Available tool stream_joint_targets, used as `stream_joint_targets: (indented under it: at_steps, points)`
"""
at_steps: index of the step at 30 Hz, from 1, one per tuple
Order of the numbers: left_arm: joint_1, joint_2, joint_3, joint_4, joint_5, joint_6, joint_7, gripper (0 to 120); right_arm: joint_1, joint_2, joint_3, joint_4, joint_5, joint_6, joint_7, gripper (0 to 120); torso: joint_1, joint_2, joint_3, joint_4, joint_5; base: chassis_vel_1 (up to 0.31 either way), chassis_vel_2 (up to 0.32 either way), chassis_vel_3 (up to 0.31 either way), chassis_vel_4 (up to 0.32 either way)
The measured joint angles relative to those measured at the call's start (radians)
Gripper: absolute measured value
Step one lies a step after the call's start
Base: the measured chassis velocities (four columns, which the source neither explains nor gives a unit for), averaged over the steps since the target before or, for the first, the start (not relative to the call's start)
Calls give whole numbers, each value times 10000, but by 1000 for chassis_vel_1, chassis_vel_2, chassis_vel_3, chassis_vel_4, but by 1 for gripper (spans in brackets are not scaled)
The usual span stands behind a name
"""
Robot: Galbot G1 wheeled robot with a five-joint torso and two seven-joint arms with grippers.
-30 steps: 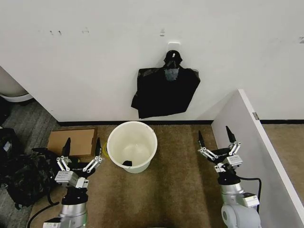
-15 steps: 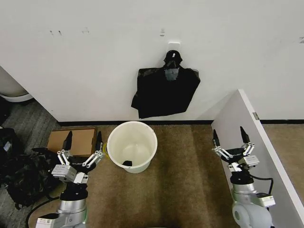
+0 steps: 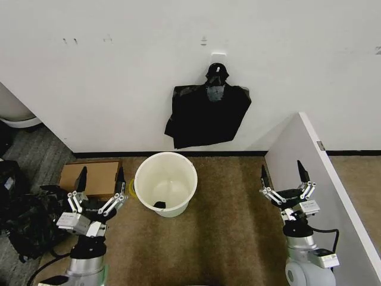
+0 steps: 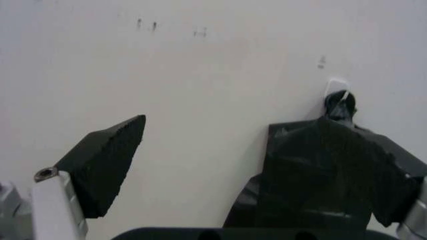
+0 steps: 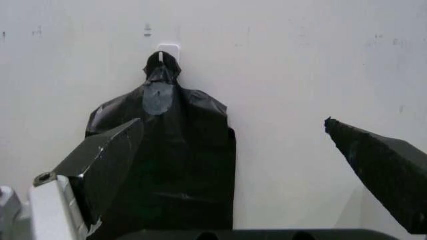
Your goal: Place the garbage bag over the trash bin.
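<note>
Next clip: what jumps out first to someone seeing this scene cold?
The black garbage bag hanging from a hook high on the white wall stands out most, directly above the cream-white trash bin standing on the brown carpet at the wall's foot. The left gripper and right gripper are raised with fingers spread on either side of the bin, holding nothing. A cardboard box lies to the bin's left.

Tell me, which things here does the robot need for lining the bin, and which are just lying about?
Needed: garbage bag hanging on the wall; trash bin on the floor; left gripper and right gripper, both open.

Lying about: cardboard box; dark backpack; white partition.
</note>
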Motion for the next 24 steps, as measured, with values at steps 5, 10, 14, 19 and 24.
stream_joint_targets:
  at_steps: [5,10,14,19,24]
  points:
    - [-307,-3,40,136,35,189,-177,100,10,-133,45,-155,42,35,-13,100,0,0,0,-3,-1,0,0,0,0]
    - [-439,252,22,328,-260,158,-347,100,168,-230,43,-233,192,34,-18,100,0,0,0,-1,0,0,0,0,0]
    - [-457,585,155,453,-534,16,-498,100,298,-403,76,-137,367,-143,29,100,0,0,0,-1,-2,0,0,0,0]
    - [-386,642,140,65,-542,161,-484,100,379,-523,115,29,459,-343,110,100,0,0,0,-1,0,0,0,0,0]
    - [-152,491,29,-49,-571,137,-451,100,330,-695,114,17,525,-383,120,100,0,0,0,-1,-1,0,0,0,0]
